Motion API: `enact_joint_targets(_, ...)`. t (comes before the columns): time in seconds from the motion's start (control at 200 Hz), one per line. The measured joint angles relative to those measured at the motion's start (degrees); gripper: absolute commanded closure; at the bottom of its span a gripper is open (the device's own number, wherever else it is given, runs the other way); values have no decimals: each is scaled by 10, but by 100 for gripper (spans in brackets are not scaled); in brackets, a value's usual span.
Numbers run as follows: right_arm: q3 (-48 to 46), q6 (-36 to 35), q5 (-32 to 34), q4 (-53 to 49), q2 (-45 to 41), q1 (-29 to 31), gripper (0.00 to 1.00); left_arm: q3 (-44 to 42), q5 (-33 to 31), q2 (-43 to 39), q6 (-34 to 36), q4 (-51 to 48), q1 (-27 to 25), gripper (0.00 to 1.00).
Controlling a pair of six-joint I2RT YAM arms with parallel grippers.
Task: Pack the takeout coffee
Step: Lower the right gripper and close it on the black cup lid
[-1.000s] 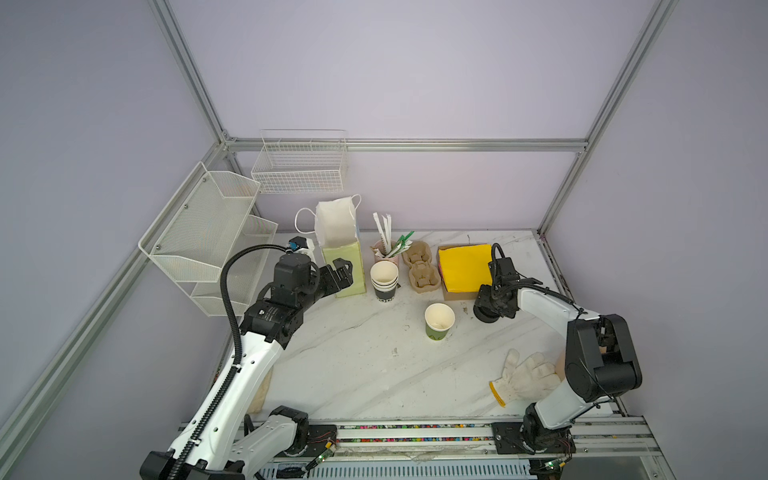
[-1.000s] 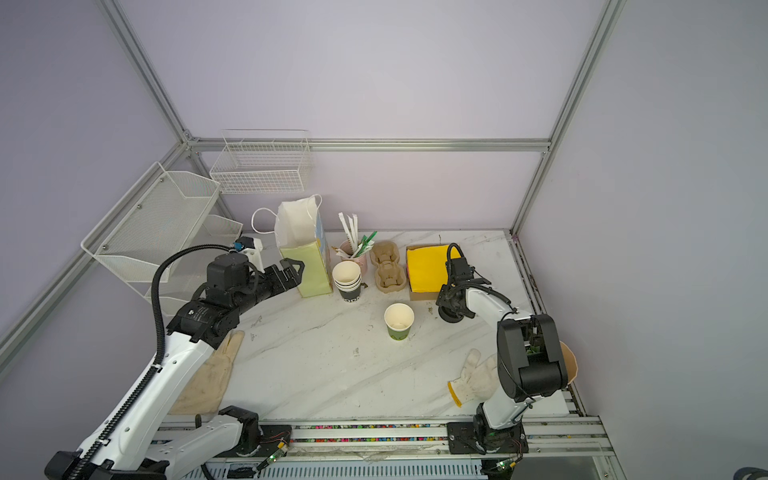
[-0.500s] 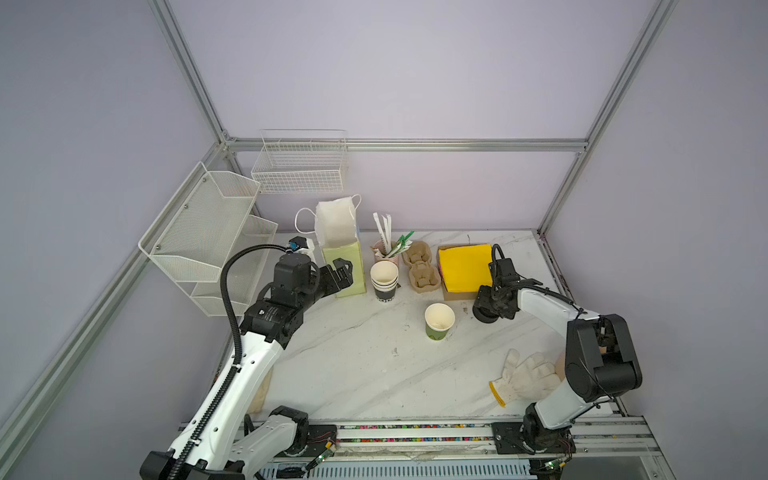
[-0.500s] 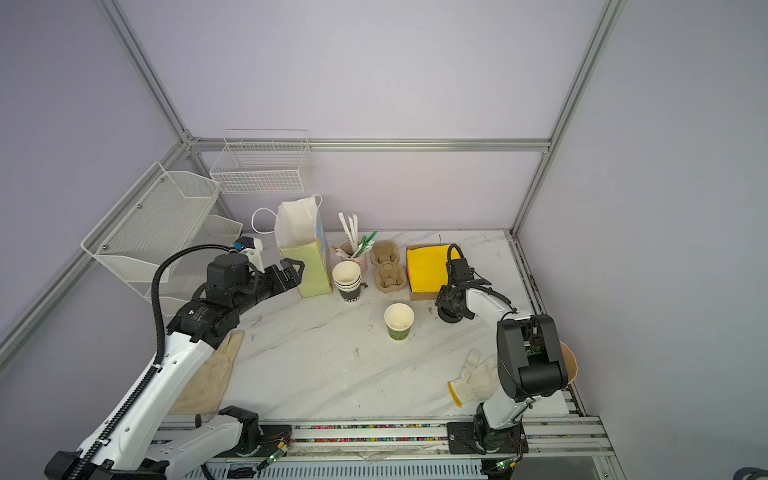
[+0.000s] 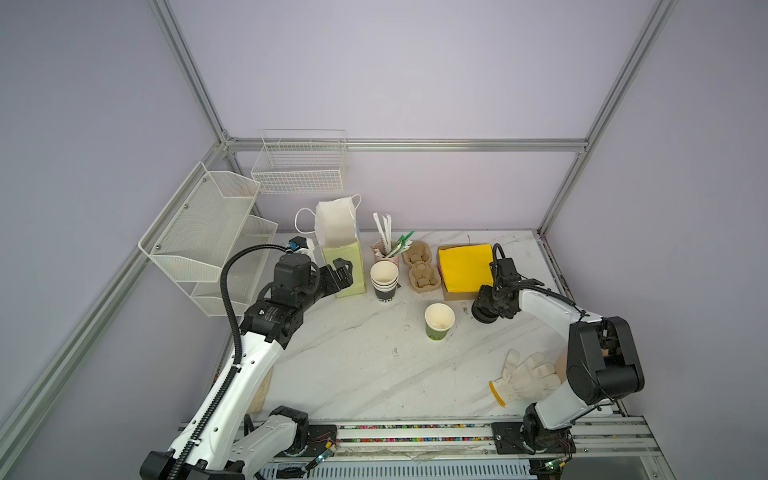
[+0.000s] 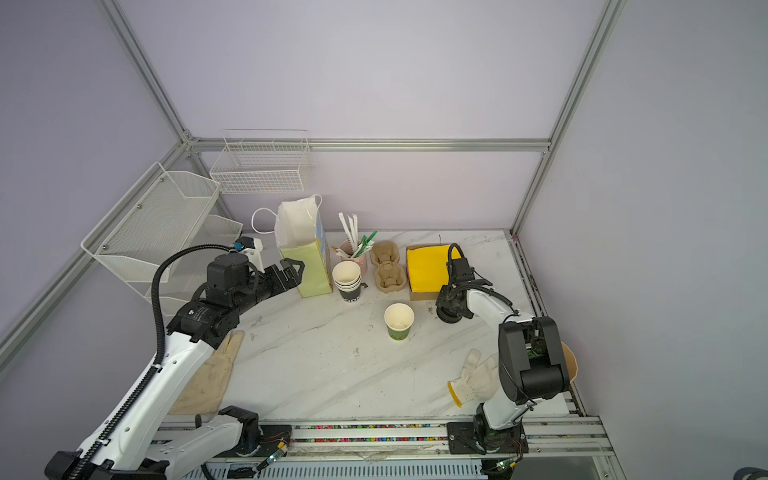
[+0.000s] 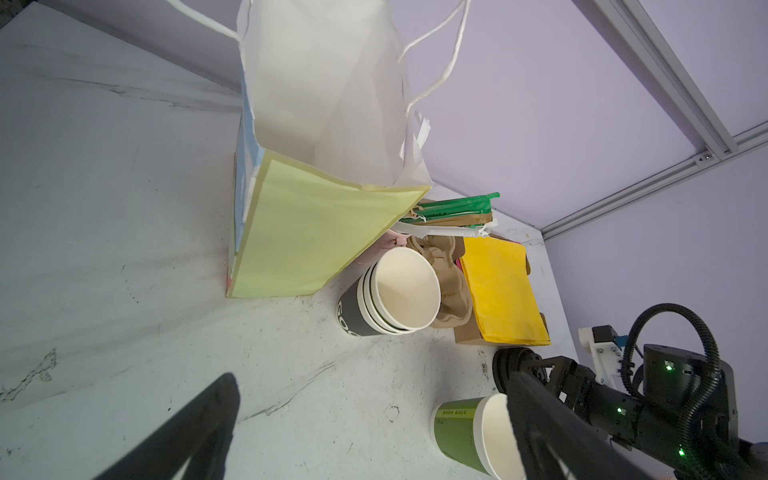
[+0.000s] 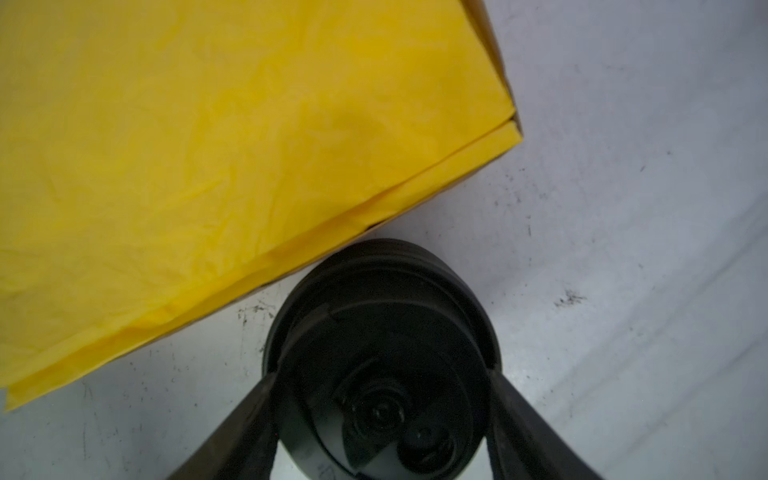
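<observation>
Tabletop (image 5: 353,365): green cup (image 5: 439,324) near right gripper (image 5: 484,312)

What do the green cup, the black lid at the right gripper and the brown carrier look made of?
Green cup: paper, with a matte printed wall, a pale inside and a rolled rim.
Black lid: probably thin moulded plastic, going by its faint sheen and crisp raised rings.
Brown carrier: moulded pulp, to judge by its dull, fibrous-looking surface and soft rounded cup wells.
</observation>
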Motion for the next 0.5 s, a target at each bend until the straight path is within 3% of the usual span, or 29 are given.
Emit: enact_joint_targets(0.5, 0, 1, 14, -11, -44, 0, 33, 0, 18, 15, 0, 0, 0, 0)
